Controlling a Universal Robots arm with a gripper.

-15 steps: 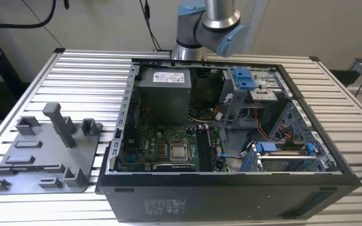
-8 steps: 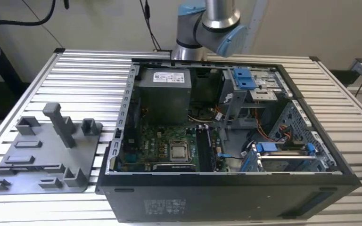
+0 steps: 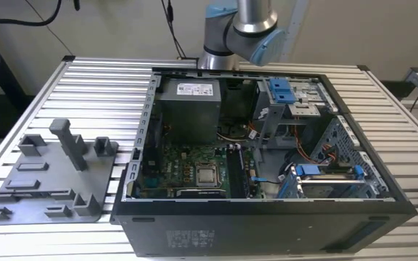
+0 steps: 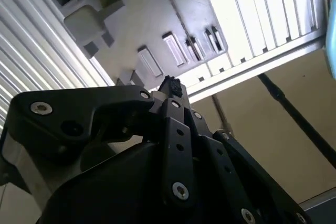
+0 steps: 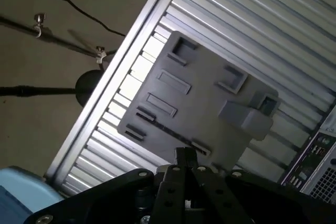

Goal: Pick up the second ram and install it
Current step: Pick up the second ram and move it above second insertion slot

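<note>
Slatted aluminium tabletop (image 3: 100,70) carries an open computer case (image 3: 267,234) and, towards the exterior view's left, a grey holder tray (image 3: 49,163). At the far edge of the table the robot arm (image 3: 241,24) rises out of the picture.

In both wrist views the claw (image 5: 185,155) hangs high over the tray (image 5: 205,98), well apart from it. Its two black fingertips are drawn together into one narrow point (image 4: 170,84), and nothing can be seen clamped between them.

Beneath the claw, just past the fingertips in the first wrist view, a long thin dark line runs between two end clips of the tray. This looks like the second ram (image 5: 168,128) standing on edge in its slot, though that cannot be told for certain. A tall grey block (image 5: 247,116) stands on the tray farther from the claw, on the side nearer the case, whose corner (image 5: 321,163) shows at the picture's edge.

Inside the case, away from the claw, the exterior view shows the square silver processor (image 3: 207,175) on the green motherboard (image 3: 169,168). A grey power supply (image 3: 189,109) sits behind it, and a blue drive caddy (image 3: 283,89) is to the exterior view's right.
</note>
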